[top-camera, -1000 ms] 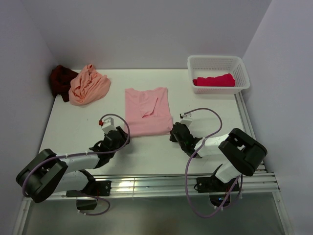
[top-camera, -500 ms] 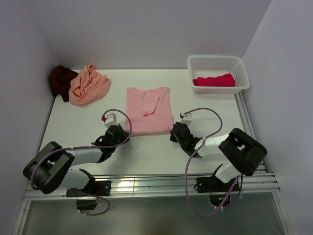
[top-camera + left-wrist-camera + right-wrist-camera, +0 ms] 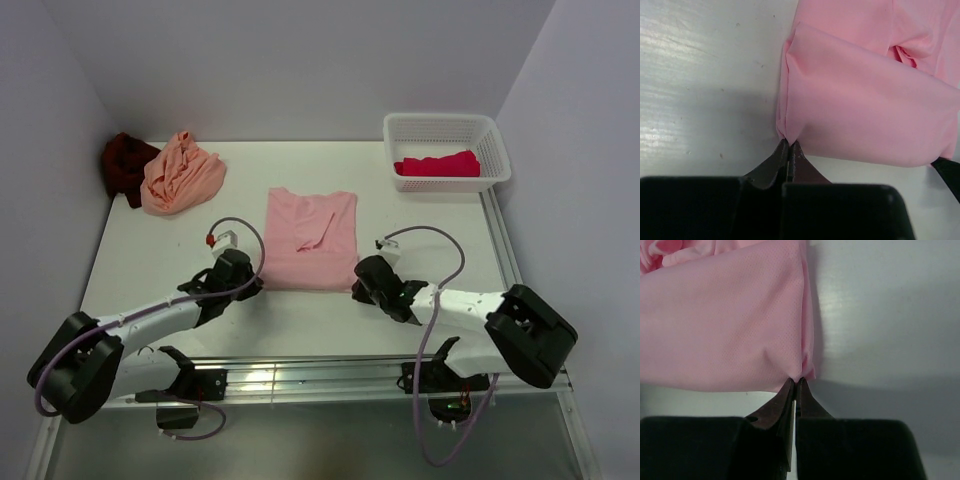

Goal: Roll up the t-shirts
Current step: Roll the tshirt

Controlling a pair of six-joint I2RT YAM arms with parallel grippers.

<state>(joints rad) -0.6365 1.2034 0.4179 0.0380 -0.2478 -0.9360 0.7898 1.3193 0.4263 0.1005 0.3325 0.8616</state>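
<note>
Roughly at the centre of the top view, the light pink t-shirt (image 3: 310, 240) lies flat, folded into a narrow panel. Its long axis runs from the bottom of the frame toward the top, leaning slightly to the right at the upper end. A small loose flap lies slanted across its middle. Which end is the collar is hard to tell.

Bare table (image 3: 150, 260) shows to the left and right of the panel and above it. A strip of bare surface also separates its lower edge from the front rail. In the upper left of the frame, well apart from the panel, the peach-orange t-shirt (image 3: 180, 172) sits bunched in a heap. The dark maroon t-shirt (image 3: 124, 165) touches it on the side by the left wall. At the upper right, well apart too, the bright red t-shirt (image 3: 437, 164) lies inside the white basket (image 3: 445, 128).

The left gripper (image 3: 260, 284) sits at the panel's lower left corner. In the left wrist view its jaws are pressed together with that corner of the layered pink cloth pinched at their tips. The right gripper (image 3: 356, 287) sits at the lower right corner. In the right wrist view its jaws are likewise closed tight on that corner, and the cloth puckers where they grip
</note>
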